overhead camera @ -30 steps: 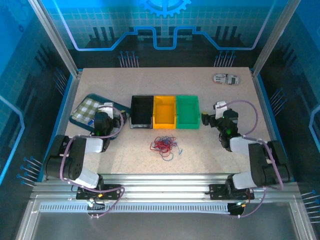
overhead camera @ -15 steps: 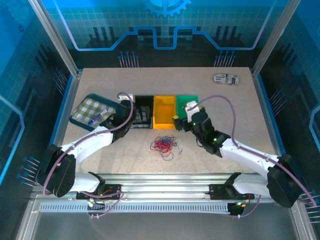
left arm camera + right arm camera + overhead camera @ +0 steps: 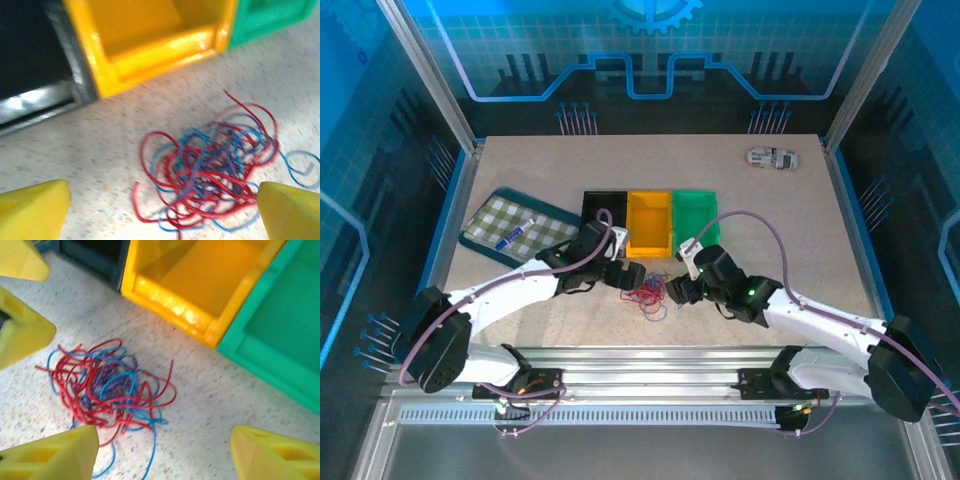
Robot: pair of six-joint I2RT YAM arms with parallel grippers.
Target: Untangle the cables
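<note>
- Now left pincer (image 3: 162, 207) straddles the tangle of thin red, blue and dark cables (image 3: 210, 170), right pincer (image 3: 162, 455) just beside it; both spread apart, holding nothing.
- Pinch single outer strands on opposite sides.

Red-and-blue cables (image 3: 649, 294) tangled on the table (image 3: 790, 225), left claw (image 3: 631, 276) and right claw (image 3: 679, 290) flanking them, black bin (image 3: 599, 214), yellow bin (image 3: 649, 220), green bin (image 3: 695, 214) behind

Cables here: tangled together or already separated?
Tangled. The red, blue and dark strands of the cables loop through one another in one clump on the table, beside the yellow bin.
</note>
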